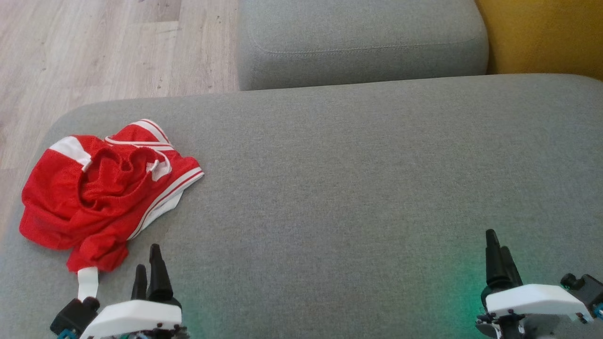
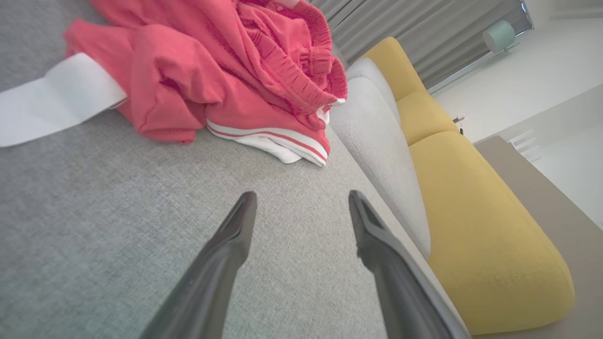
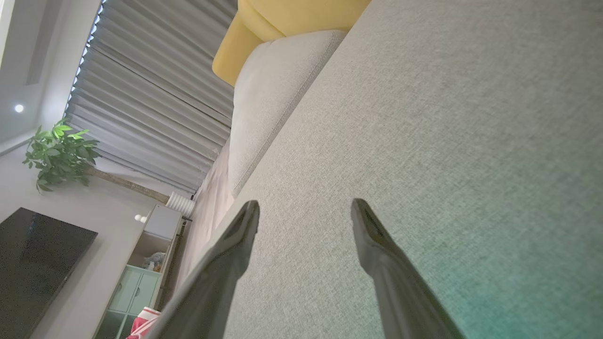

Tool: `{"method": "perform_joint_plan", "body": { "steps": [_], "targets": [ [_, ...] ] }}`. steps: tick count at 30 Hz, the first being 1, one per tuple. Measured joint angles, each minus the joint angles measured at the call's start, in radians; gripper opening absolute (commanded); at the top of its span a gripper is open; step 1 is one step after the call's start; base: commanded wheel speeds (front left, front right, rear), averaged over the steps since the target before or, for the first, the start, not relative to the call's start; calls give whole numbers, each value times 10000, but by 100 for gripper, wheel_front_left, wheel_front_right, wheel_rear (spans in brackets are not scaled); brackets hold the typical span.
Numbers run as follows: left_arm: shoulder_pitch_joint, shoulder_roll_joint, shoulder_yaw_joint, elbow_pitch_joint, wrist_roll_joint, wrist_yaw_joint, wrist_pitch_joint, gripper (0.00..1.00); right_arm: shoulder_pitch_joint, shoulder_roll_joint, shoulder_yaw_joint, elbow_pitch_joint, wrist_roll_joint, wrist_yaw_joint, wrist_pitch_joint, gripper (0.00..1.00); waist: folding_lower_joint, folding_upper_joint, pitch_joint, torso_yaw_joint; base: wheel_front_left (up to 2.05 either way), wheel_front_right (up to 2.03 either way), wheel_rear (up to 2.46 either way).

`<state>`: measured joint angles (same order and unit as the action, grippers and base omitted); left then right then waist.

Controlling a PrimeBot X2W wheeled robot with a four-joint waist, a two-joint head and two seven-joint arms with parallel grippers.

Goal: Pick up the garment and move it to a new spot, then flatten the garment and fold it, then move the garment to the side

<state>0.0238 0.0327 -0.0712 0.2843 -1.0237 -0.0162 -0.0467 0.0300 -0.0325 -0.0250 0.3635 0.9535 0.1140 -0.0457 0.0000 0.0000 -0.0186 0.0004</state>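
A crumpled red garment (image 1: 99, 188) with white stripes and white panels lies bunched near the left end of the grey sofa seat (image 1: 353, 188). In the left wrist view the garment (image 2: 226, 70) lies just ahead of the fingers, a white band trailing to the left. My left gripper (image 1: 148, 263) hovers open just below the garment's lower edge, holding nothing. At the lower right my right gripper (image 1: 497, 247) rests over bare seat fabric, far from the garment. In the right wrist view its fingers (image 3: 240, 235) stand apart, open and empty.
A grey back cushion (image 1: 358, 42) runs along the far side of the seat, with a yellow cushion (image 1: 546, 33) at the top right. Wooden floor (image 1: 94, 52) lies beyond the seat's left edge. The right wrist view shows blinds, a plant (image 3: 59, 155) and a cabinet.
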Motion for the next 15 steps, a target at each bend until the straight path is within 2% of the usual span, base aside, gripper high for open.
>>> {"method": "perform_joint_plan", "body": {
  "steps": [15],
  "targets": [
    [-17,19,-575,-59,2027,263,-435,100,1,-6,305,-157,-1789,2,-428,100,0,0,-113,3,0,0,0]
  ]
}}
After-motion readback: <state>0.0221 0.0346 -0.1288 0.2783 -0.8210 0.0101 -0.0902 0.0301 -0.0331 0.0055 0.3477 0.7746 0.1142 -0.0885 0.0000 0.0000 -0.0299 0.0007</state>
